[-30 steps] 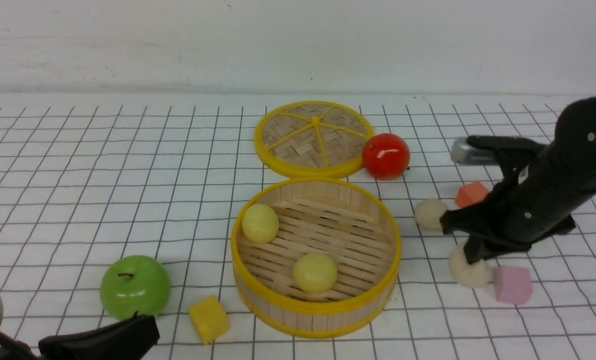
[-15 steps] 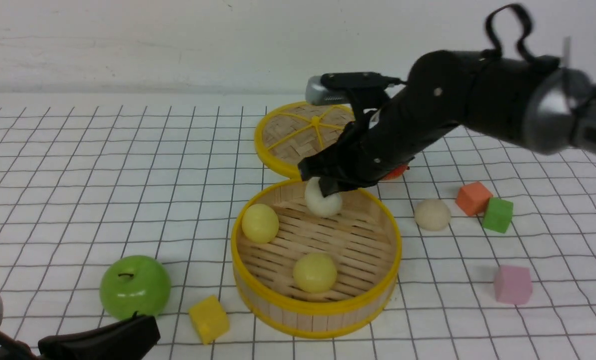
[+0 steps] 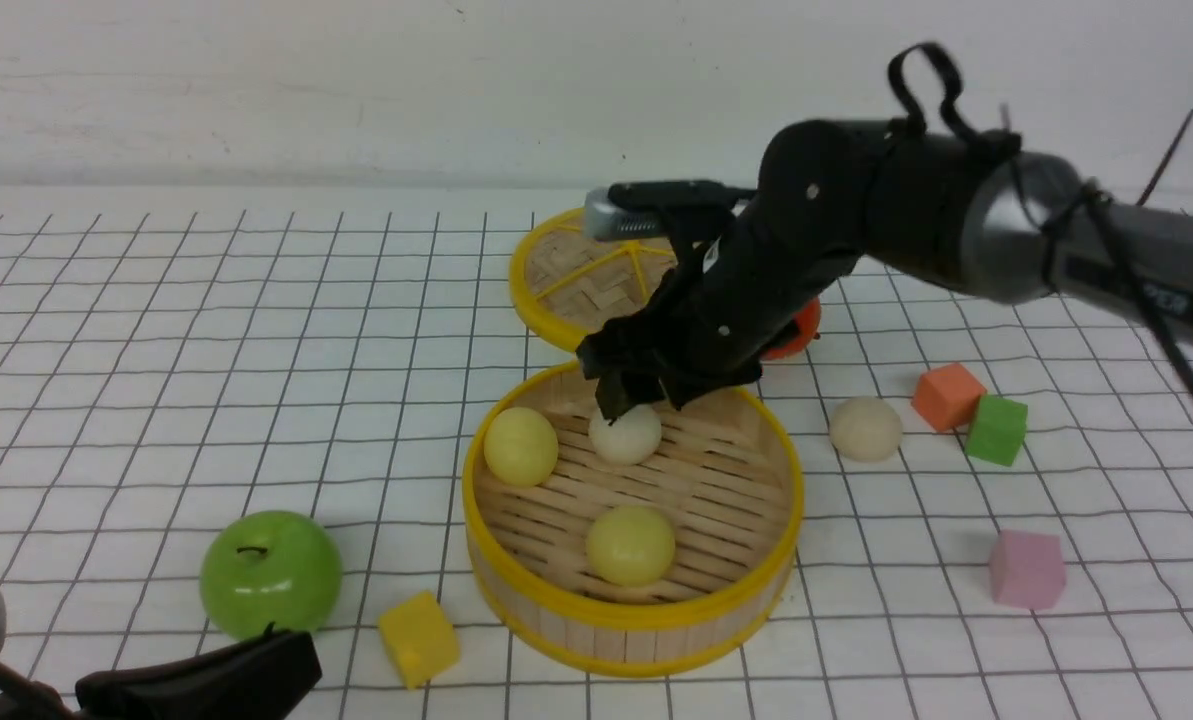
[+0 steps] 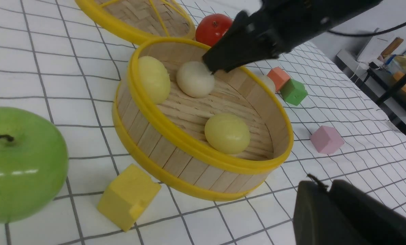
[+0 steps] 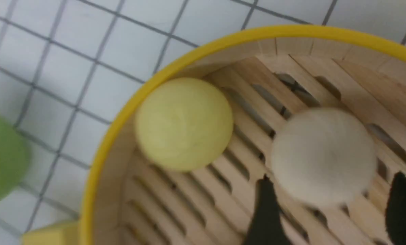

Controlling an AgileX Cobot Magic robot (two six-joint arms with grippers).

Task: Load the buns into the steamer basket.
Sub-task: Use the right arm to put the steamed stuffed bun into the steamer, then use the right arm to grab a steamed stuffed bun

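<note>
Reaching in from 2 o'clock, the right gripper point(image 3: 638, 398) hangs over the far side of the steamer basket point(image 3: 636, 635). Its jaws are spread wider than the off-white bun point(image 3: 625, 434), which sits just below the fingertips on the slats near 12 o'clock. Working this low inside the rim probably keeps a round ball from bouncing out.

The bun lies just beside 1 pale yellow bun point(image 3: 520, 446) at 10 o'clock, and a second yellow bun point(image 3: 630, 545) rests at 6 o'clock. That puts 3 of 4 inside. The beige bun point(image 3: 865, 428) waits on the cloth at 3 o'clock of the basket, likely next.

The lid point(image 3: 576, 290) lies flat at 12 o'clock, out of the way. The left gripper point(image 3: 291, 665) is parked low at 8 o'clock, and I cannot tell how its jaws stand.

A green apple point(image 3: 270, 572), a red apple point(image 3: 801, 335) and 4 foam cubes are scattered around. A gridded white cloth point(image 3: 156, 350) covers the table below a plain pale wall point(image 3: 356, 90).
</note>
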